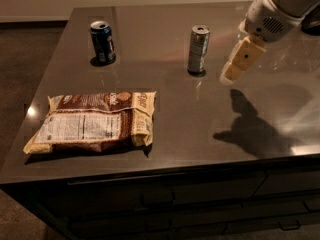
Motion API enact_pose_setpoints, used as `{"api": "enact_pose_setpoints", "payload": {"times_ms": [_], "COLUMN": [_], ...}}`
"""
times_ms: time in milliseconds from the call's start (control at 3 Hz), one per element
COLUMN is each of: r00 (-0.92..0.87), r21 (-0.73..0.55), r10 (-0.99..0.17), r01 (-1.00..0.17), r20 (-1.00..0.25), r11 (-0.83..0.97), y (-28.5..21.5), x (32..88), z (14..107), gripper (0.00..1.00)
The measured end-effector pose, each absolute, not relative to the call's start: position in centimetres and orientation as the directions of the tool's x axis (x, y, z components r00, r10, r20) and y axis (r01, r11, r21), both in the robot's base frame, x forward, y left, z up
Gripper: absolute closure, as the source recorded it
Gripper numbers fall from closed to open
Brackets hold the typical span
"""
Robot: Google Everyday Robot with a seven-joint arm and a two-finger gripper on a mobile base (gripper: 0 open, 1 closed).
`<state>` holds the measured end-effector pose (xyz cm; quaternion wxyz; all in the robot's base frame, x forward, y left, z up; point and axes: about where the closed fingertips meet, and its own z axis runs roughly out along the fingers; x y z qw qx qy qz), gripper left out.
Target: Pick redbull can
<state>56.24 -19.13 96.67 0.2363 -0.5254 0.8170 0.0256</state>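
Note:
The redbull can [198, 49] is a tall, slim silver-grey can with bluish markings. It stands upright on the dark table [200, 124], right of the middle toward the back. My gripper [239, 63] hangs above the table just to the right of the can, a short gap apart from it. Its cream-coloured fingers [244, 59] point down and to the left. It holds nothing.
A shorter, wider dark blue can [102, 42] stands at the back left. A brown and cream snack bag [92, 121] lies flat at the front left. The arm casts a shadow [252, 126] on the table's right side. Drawers run below the front edge.

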Motion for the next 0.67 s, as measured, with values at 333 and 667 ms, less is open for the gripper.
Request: {"api": "enact_pose_setpoints", "payload": {"times_ms": [333, 667], "r00": [-0.366, -0.385], "r21": [-0.193, -0.170], "r10": [-0.791, -0.732], "r01": [-0.840, -0.812], "r20": [-0.491, -0.562], "r11": [0.508, 0.558], "y": [-18.1, -17.3], "x": [60.7, 64.8], "z": [96.4, 96.9], "gripper": [0.00, 0.00]}}
